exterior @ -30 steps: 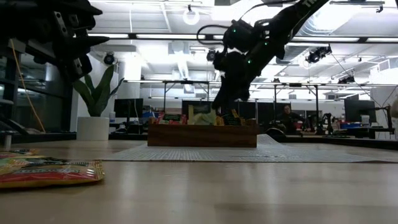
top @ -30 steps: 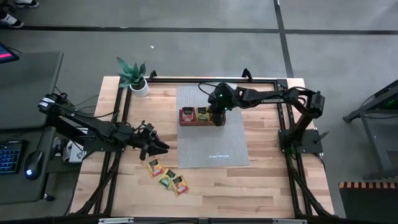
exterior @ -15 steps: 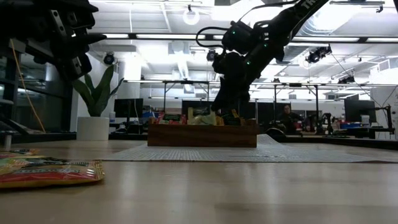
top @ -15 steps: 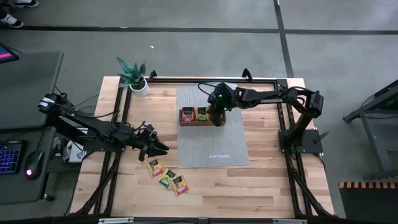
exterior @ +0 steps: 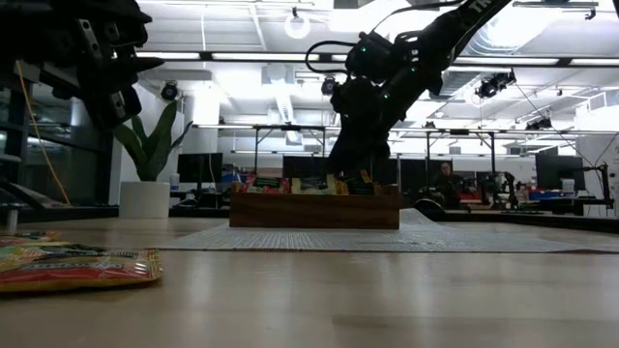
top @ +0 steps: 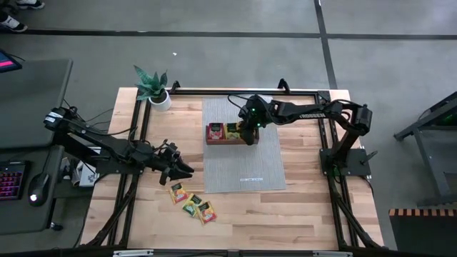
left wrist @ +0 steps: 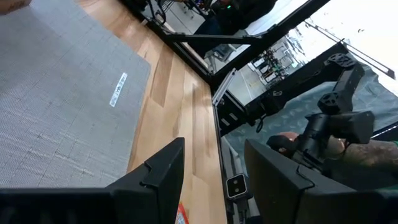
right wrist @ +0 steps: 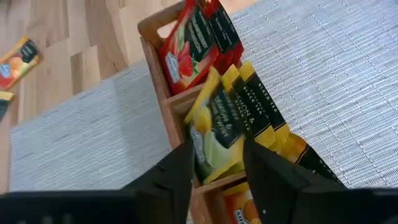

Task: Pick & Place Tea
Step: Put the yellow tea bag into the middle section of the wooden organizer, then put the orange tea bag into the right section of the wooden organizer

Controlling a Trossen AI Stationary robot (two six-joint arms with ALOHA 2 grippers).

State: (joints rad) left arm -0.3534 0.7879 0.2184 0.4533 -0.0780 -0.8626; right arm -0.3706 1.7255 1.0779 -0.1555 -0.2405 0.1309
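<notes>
The brown wooden tray [top: 230,134] stands on a grey mat [top: 243,168] and holds red tea packets [right wrist: 193,43] in one end compartment and yellow ones [right wrist: 252,102] in the middle. My right gripper [right wrist: 217,180] is open just above the middle compartment. A yellow-green packet [right wrist: 217,134] lies below its fingers and leans on the yellow ones. Three more tea packets [top: 191,203] lie flat on the bare wood near the table's front. My left gripper [top: 187,170] hovers open above them with nothing between its fingers [left wrist: 161,180].
A potted plant [top: 153,89] stands at the table's far left corner. Black frame rails run along the left, right and far sides. The third compartment holds an orange packet [right wrist: 239,208]. Bare wood lies in front of the mat.
In the low view, a pale packet that stood up above the tray's rim at my right gripper has sunk down into the tray among the other packets. My left arm has kept still.
</notes>
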